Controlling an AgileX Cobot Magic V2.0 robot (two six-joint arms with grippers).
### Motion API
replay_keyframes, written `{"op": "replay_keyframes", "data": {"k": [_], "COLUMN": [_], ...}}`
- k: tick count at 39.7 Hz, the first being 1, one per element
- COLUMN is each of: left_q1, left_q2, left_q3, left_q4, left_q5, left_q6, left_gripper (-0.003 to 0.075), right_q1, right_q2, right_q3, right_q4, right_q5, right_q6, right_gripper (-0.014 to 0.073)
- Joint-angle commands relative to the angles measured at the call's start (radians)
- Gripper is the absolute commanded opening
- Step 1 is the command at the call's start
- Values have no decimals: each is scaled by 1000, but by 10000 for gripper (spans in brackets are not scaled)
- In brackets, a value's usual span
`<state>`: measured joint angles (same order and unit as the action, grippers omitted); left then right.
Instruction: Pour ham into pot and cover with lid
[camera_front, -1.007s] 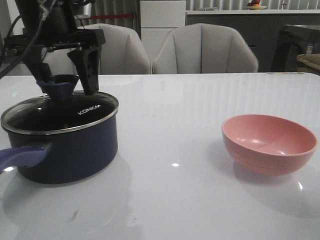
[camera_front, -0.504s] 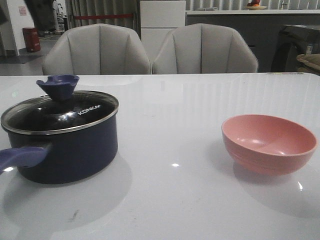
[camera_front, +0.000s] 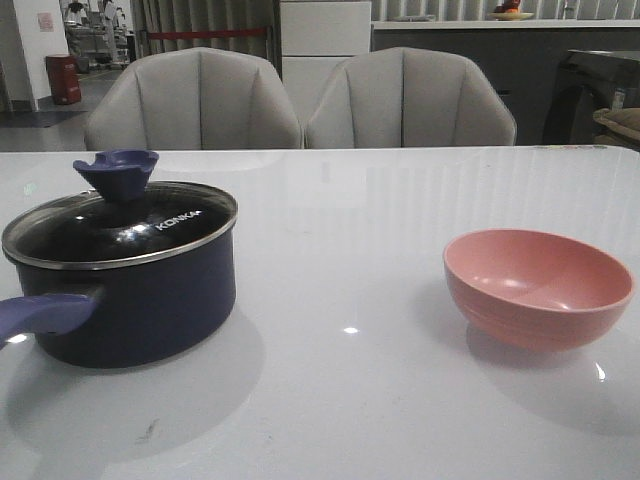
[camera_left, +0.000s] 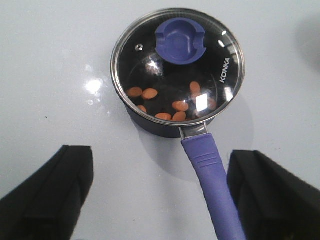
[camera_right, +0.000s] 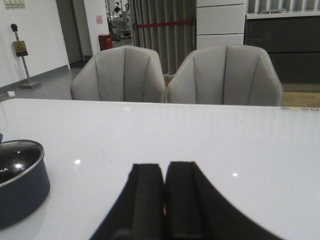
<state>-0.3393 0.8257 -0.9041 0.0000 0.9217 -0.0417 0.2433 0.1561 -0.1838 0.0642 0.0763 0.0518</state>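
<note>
Left claw (camera_left: 160, 200) had let go of the lid (camera_front: 120, 225) and backed off, wide open; right claw (camera_right: 163, 200) was closed, empty. Ham (camera_left: 165, 102) sat inside the covered pot (camera_front: 140, 300), far left on the tabletop (camera_front: 350, 400), so looked done.

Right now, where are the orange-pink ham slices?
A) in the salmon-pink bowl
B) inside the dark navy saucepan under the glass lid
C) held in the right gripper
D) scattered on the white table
B: the left wrist view shows the orange-pink ham slices lying inside the dark navy saucepan, seen through the glass lid seated on its rim, while the salmon-pink bowl looks empty in the front view.
</note>
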Motion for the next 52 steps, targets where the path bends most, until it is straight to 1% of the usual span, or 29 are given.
{"op": "replay_keyframes", "data": {"k": [1, 7, 9, 12, 15, 19, 21, 23, 24, 49, 51, 52], "left_q1": [-4, -4, -4, -4, -4, -4, -4, -4, -4, -4, -4, -4], "left_q2": [-137, -350, -408, -484, -554, -623, -642, -652, -654, -654, -654, -654], "left_q3": [60, 193, 234, 296, 350, 404, 414, 416, 416, 416, 420, 427], "left_q4": [0, 6, 13, 21, 31, 33, 33, 33, 31, 31, 31, 28], "left_q5": [-133, -190, -196, -208, -227, -253, -253, -244, -239, -236, -245, -270], "left_q6": [-12, 3, 3, 3, 3, 3, 3, 3, 3, 3, 3, 3], "left_gripper": [585, 583, 568, 514, 403, 182, 97, 131, 135, 133, 133, 133], "right_q1": [2, 2, 2, 2, 2, 2, 2, 2, 2, 2, 2, 2], "right_q2": [9, 9, 9, 9, 9, 9, 9, 9, 9, 9, 9, 9], "right_q3": [-25, -25, -25, -25, -25, -25, -25, -25, -25, -25, -25, -25], "right_q4": [3, 3, 3, 3, 3, 3, 3, 3, 3, 3, 3, 3], "right_q5": [-86, -86, -86, -86, -86, -86, -86, -86, -86, -86, -86, -86], "right_q6": [-7, -7, -7, -7, -7, -7, -7, -7, -7, -7, -7, -7], "right_gripper": [152, 152, 152, 152, 152, 152, 152, 152, 152, 152, 152, 152]}}
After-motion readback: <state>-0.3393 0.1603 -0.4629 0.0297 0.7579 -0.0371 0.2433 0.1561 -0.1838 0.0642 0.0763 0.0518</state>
